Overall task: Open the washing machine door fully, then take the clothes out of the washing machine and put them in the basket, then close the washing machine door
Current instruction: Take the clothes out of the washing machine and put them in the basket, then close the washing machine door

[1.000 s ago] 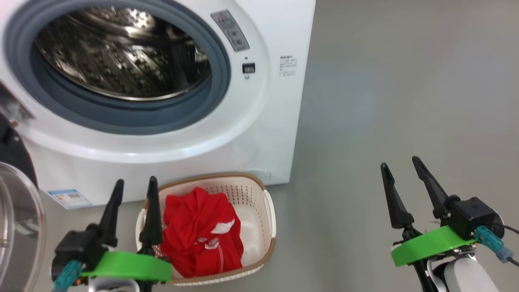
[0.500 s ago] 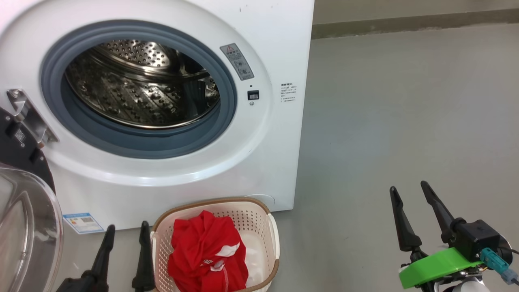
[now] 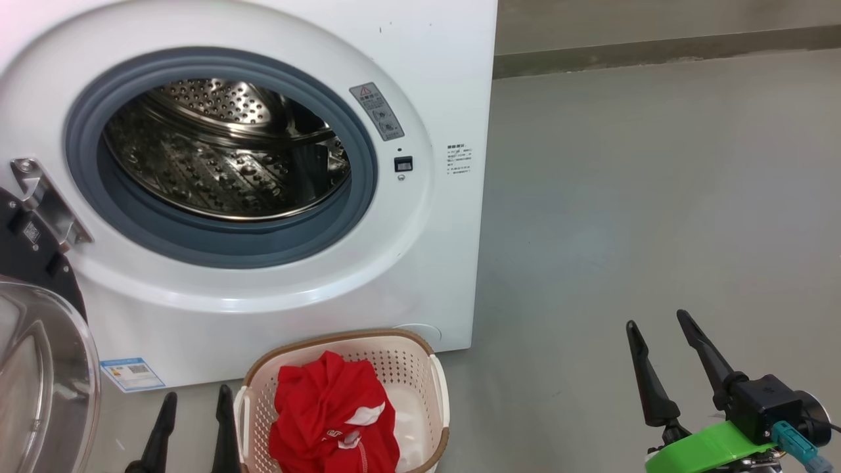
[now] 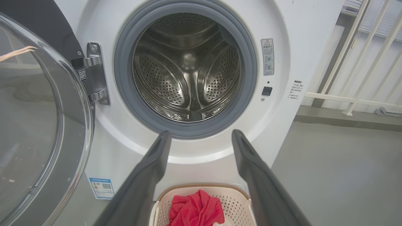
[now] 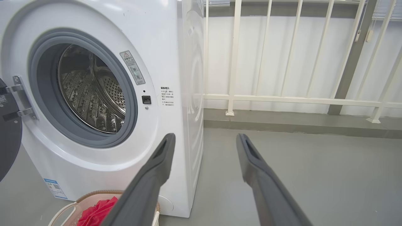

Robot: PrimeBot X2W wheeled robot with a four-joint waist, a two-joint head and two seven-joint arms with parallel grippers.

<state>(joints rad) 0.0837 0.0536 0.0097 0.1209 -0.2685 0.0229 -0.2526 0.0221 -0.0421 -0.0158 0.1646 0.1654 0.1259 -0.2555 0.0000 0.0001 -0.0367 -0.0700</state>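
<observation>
Though the print on the washer's (image 3: 433, 66) grey warning sticker (image 3: 376, 110) and blue sticker (image 3: 131, 373) is too small to read, my left gripper (image 3: 197, 395) gapes wide and empty. The clothes (image 3: 328, 414) lie in the basket (image 3: 341, 338) just to its right, and the door (image 3: 39, 381) stands open to its left. My right gripper (image 3: 657, 319), also wide and empty, hangs well apart.

The left gripper (image 3: 197, 394) rises from the bottom edge of the head view at lower left, its two long dark fingers spread wide apart, tips pointing up. The right gripper (image 3: 657, 319) stands at lower right, jaws equally wide, fingers leaning slightly to the left. A green band (image 3: 700, 448) rings its wrist, with a black block (image 3: 762, 402) just above it.
</observation>
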